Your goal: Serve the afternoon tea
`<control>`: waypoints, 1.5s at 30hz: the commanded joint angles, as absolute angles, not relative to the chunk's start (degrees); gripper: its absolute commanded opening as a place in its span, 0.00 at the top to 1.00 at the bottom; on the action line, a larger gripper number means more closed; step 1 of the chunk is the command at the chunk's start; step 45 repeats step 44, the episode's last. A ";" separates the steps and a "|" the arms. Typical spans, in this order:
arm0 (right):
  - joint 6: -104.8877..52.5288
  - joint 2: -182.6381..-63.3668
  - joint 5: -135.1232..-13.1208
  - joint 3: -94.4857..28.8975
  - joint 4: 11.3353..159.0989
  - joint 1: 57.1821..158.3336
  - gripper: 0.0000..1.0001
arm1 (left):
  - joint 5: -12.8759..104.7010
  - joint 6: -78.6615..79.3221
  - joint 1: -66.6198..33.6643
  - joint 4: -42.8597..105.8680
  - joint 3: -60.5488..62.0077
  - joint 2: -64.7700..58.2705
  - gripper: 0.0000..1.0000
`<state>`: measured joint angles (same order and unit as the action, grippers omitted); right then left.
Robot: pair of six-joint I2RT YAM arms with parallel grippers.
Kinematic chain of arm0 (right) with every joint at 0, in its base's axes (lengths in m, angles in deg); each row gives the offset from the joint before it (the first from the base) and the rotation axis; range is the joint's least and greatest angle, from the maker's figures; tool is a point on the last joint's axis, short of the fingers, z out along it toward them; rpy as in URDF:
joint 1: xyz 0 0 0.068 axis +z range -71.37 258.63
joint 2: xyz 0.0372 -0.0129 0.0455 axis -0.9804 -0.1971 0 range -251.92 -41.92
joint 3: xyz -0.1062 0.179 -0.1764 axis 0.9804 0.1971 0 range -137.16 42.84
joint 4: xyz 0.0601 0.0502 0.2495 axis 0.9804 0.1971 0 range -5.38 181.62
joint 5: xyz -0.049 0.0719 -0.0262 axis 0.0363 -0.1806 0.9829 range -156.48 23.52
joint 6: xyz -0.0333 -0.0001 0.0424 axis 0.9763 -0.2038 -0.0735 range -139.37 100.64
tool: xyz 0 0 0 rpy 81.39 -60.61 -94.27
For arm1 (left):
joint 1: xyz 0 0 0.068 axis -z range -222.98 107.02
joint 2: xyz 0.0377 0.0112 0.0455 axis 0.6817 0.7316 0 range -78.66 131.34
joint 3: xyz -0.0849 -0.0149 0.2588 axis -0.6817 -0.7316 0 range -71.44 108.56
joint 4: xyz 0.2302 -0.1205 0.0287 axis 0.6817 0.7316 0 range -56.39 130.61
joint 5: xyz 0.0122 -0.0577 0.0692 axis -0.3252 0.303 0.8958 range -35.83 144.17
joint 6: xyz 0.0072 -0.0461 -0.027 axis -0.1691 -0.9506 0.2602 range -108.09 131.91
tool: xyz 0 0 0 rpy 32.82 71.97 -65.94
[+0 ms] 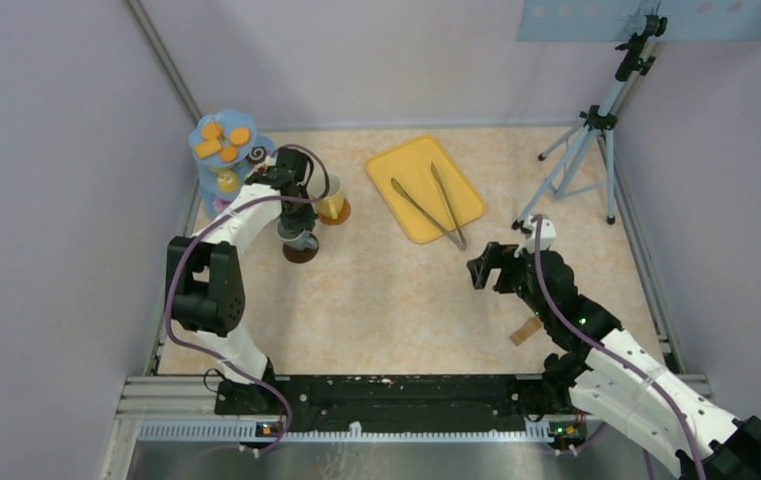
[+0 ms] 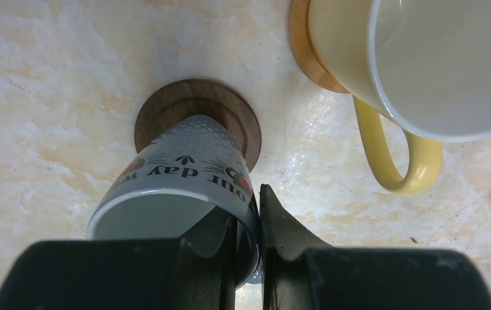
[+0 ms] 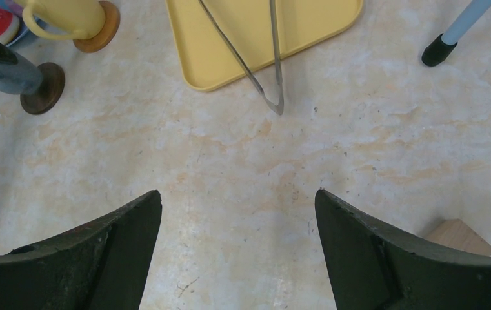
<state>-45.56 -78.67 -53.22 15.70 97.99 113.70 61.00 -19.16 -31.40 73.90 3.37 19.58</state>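
Note:
My left gripper (image 2: 249,223) is shut on the rim wall of the grey-white mug (image 2: 184,171), one finger inside and one outside. The mug's base sits over a dark brown coaster (image 2: 197,110), and I cannot tell whether it rests there. Just right of it, the yellow mug (image 2: 423,64) stands on a lighter coaster (image 2: 302,45). From above, the grey-white mug (image 1: 297,237) and yellow mug (image 1: 331,196) are at the back left, next to a blue stand with orange biscuits (image 1: 222,140). My right gripper (image 3: 237,200) hangs open and empty over bare table, right of centre (image 1: 486,266).
A yellow tray (image 1: 411,165) holding long metal tongs (image 1: 434,208) lies at the back centre. A small wooden block (image 1: 526,330) sits beside my right arm. A tripod (image 1: 588,140) stands at the back right. Walls close in both sides.

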 commanded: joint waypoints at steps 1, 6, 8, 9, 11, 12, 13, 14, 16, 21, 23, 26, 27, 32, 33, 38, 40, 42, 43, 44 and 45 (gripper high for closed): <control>-46.00 -77.97 -51.82 12.04 97.98 113.44 0.13 | 60.85 -18.85 -31.20 72.08 5.13 20.31 1.00; -46.06 -77.80 -51.72 11.90 98.38 113.41 0.13 | 61.88 -19.44 -31.20 72.79 3.23 20.03 0.98; -46.17 -77.62 -51.67 11.98 98.33 113.44 0.13 | 61.68 -19.47 -31.20 72.59 2.62 20.35 0.96; -46.13 -77.61 -51.71 11.97 98.38 113.44 0.13 | 61.34 -19.27 -31.20 72.47 2.57 20.58 0.93; -46.00 -77.61 -51.70 11.80 98.52 113.44 0.13 | 60.70 -18.64 -31.20 72.29 2.72 20.70 0.76; -45.81 -77.61 -51.58 11.63 98.73 113.44 0.13 | 60.53 -18.45 -31.20 72.44 3.00 20.60 0.63; -45.66 -77.61 -51.25 11.25 99.09 113.44 0.13 | 60.61 -18.43 -31.20 72.79 3.42 20.17 0.55; -45.54 -77.63 -50.50 10.66 99.81 113.44 0.13 | 60.80 -17.96 -31.20 72.86 3.70 19.56 0.43; -45.17 -77.57 -49.36 9.32 101.33 113.44 0.12 | 61.53 -16.83 -31.23 73.43 4.31 18.35 0.30; -44.43 -76.46 -49.09 4.44 105.27 113.44 0.12 | 63.02 -15.03 -31.29 79.49 9.78 14.20 0.21; -43.61 -75.66 -49.41 1.73 107.57 113.43 0.12 | 62.84 -11.94 -31.29 79.71 11.13 10.12 0.04; -41.45 -74.24 -48.97 -2.81 110.88 113.44 0.12 | 57.60 -5.60 -31.20 77.28 12.72 2.80 0.01; -40.62 -73.77 -48.45 -4.45 111.94 113.45 0.11 | 54.13 -3.57 -31.21 75.50 12.69 -0.93 0.01; -33.58 -71.11 -44.17 -13.95 116.16 113.48 0.10 | 31.91 1.81 -31.12 57.31 8.01 -15.05 0.01; -32.23 -70.53 -42.91 -16.17 116.56 113.44 0.10 | 27.35 1.65 -31.07 53.07 6.39 -17.60 0.01; -29.04 -67.66 -36.47 -25.44 116.89 113.44 0.09 | 9.86 -2.31 -30.94 36.10 2.42 -25.29 0.01; -29.15 -65.50 -32.92 -25.33 115.24 113.44 0.08 | 6.01 -3.33 -30.94 30.98 1.25 -27.45 0.01; -29.84 -64.31 -31.96 -25.72 114.85 113.42 0.08 | 4.75 -2.69 -30.86 28.95 0.68 -29.63 0.01; -30.31 -64.28 -32.09 -26.28 115.74 113.41 0.08 | 4.71 -2.18 -30.78 28.68 0.52 -30.56 0.01; -30.84 -64.25 -32.14 -26.78 116.27 113.43 0.08 | 4.77 -1.86 -30.53 28.38 0.28 -31.45 0.01; -30.84 -64.25 -32.14 -26.78 116.27 113.43 0.08 | 4.77 -1.86 -30.53 28.38 0.28 -31.45 0.01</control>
